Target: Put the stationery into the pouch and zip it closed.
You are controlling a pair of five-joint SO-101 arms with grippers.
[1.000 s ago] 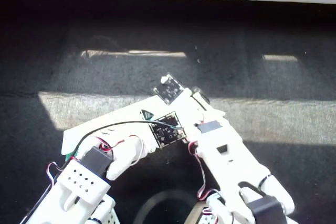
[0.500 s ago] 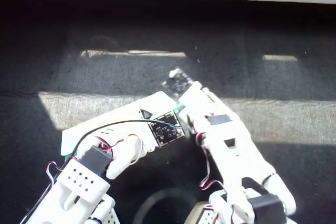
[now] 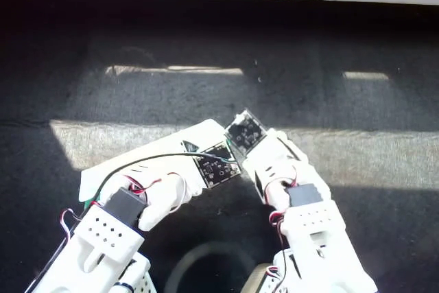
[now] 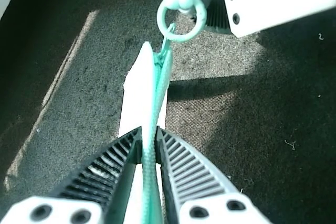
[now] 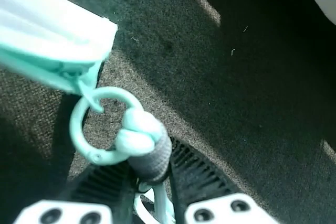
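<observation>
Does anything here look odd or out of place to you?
Nothing looks spilled or broken. The only unusual sight is the pouch held up edge-on: the left claw pinches its zipper edge, while the right claw grips the knob on the zipper's ring.

No legible txt, labels, nos. anywhere.

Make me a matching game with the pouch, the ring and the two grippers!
Things:
1. pouch
2. ring
3. left gripper
4. right gripper

States:
A. shut on the knob
B. white with a mint zip
C. hooked to the zip's end
D. shut on the zip

Pairs: 1-B, 2-C, 3-D, 4-A
</observation>
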